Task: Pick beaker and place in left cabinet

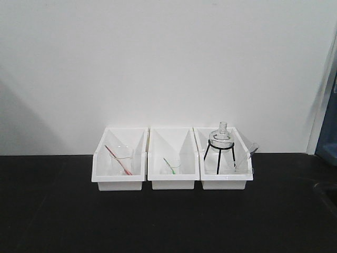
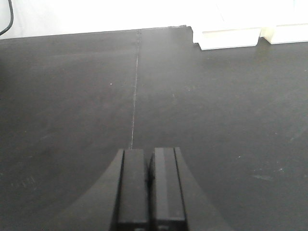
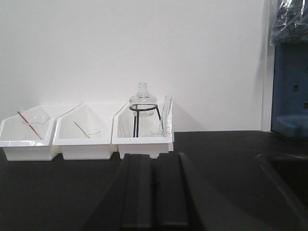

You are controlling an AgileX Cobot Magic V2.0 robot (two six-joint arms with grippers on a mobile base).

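A clear glass beaker (image 1: pixel 124 159) with a red rod in it stands in the left white bin (image 1: pixel 100 176); it also shows in the right wrist view (image 3: pixel 38 119). A smaller clear beaker (image 1: pixel 173 167) with a green rod sits in the middle bin (image 1: pixel 172 184). My left gripper (image 2: pixel 149 151) is shut and empty, low over the black table, well short of the bins. My right gripper (image 3: pixel 154 155) is shut and empty, in front of the right bin (image 3: pixel 142 144). Neither gripper shows in the front view. The left cabinet is out of view.
The right bin (image 1: pixel 225 184) holds a round glass flask (image 1: pixel 221 137) on a black tripod and a slanting glass tube (image 1: pixel 247 156). A white wall stands behind the bins. A blue object (image 3: pixel 288 91) is at the far right. A seam (image 2: pixel 134 91) runs across the black table (image 1: pixel 168 221).
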